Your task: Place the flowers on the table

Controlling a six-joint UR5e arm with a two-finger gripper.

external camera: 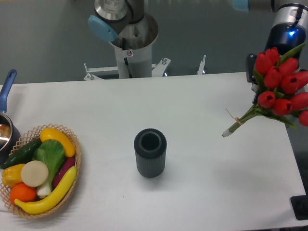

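The flowers [279, 89], a bunch of red tulips with green leaves and tied stems, hang tilted at the table's right edge. Their heads are up at the right and reach past the edge. The stem ends [226, 132] point down-left, high above the white table [202, 106]. My gripper [263, 79] comes down from the upper right and is shut on the bunch near the heads. One dark finger [250, 67] shows to the left of the tulips; the rest is hidden behind them. The dark ribbed vase [150, 153] stands upright and empty at the table's middle.
A wicker basket [72, 178] of vegetables and fruit sits at the front left. A pot with a blue handle [7, 96] is at the left edge. The arm's base [130, 48] stands behind the table's far edge.
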